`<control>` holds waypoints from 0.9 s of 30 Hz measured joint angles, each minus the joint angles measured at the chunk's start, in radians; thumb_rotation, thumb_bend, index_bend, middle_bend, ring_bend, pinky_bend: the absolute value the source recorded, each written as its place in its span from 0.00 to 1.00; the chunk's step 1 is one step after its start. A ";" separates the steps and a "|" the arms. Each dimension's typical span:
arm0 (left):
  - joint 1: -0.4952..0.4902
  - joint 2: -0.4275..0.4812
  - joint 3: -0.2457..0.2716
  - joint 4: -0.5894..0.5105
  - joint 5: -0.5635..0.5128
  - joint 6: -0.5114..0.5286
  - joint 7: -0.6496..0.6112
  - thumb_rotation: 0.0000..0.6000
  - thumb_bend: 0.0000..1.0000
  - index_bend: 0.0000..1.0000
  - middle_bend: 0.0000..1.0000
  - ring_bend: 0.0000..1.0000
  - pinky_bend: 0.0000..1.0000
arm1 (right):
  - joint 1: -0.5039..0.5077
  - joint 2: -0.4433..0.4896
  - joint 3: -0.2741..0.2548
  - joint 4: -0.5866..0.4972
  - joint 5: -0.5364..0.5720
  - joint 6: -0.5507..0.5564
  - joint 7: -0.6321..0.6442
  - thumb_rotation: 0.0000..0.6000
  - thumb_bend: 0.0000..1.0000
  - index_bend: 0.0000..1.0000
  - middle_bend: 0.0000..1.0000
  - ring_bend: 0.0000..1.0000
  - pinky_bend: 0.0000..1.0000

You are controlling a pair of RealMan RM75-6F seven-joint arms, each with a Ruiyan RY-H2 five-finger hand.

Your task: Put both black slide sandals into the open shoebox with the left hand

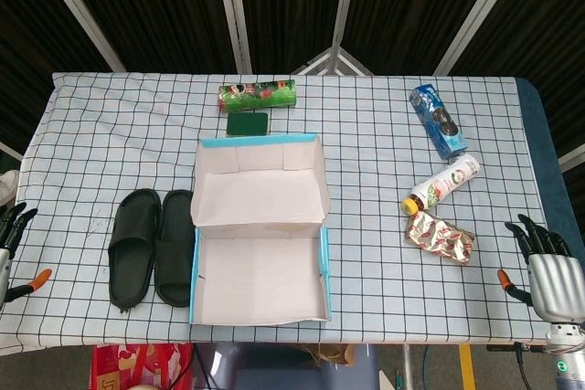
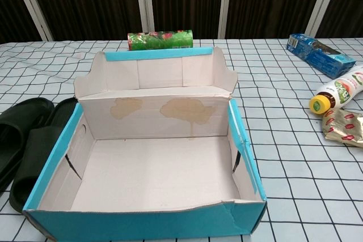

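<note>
Two black slide sandals lie side by side on the checked cloth, left of the shoebox: the outer sandal [image 1: 132, 246] [image 2: 16, 132] and the inner sandal [image 1: 175, 246] [image 2: 39, 157], which touches the box wall. The open shoebox [image 1: 260, 267] [image 2: 153, 177], blue outside and white inside, is empty, its lid [image 1: 260, 182] folded back. My left hand [image 1: 11, 235] hovers at the far left table edge, fingers apart, holding nothing, well away from the sandals. My right hand [image 1: 547, 267] hovers over the right edge, fingers spread and empty. Neither hand shows in the chest view.
Behind the box lie a green patterned tube [image 1: 258, 95] [image 2: 160, 39] and a dark green pouch [image 1: 249, 123]. On the right are a blue biscuit pack [image 1: 437, 120] [image 2: 320, 55], a yellow-capped bottle [image 1: 441, 184] [image 2: 337, 93] and a foil wrapper [image 1: 440, 237] [image 2: 343, 127].
</note>
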 measured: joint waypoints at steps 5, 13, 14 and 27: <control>-0.003 -0.002 -0.001 -0.006 0.004 -0.003 0.011 1.00 0.27 0.12 0.10 0.00 0.10 | -0.004 0.002 -0.003 -0.002 0.000 0.005 -0.001 1.00 0.29 0.20 0.12 0.17 0.19; -0.018 -0.009 0.007 -0.009 0.028 -0.022 0.005 1.00 0.23 0.12 0.10 0.00 0.10 | -0.017 0.008 -0.005 -0.012 0.002 0.020 -0.001 1.00 0.29 0.20 0.12 0.17 0.19; -0.021 -0.011 0.007 -0.007 0.029 -0.027 0.001 1.00 0.22 0.12 0.10 0.00 0.10 | -0.018 0.009 -0.006 -0.014 0.005 0.019 -0.003 1.00 0.29 0.20 0.12 0.17 0.19; -0.095 0.040 0.027 -0.043 0.005 -0.216 -0.138 1.00 0.17 0.03 0.02 0.00 0.02 | -0.011 0.017 -0.019 -0.031 0.023 -0.031 -0.009 1.00 0.29 0.19 0.12 0.17 0.18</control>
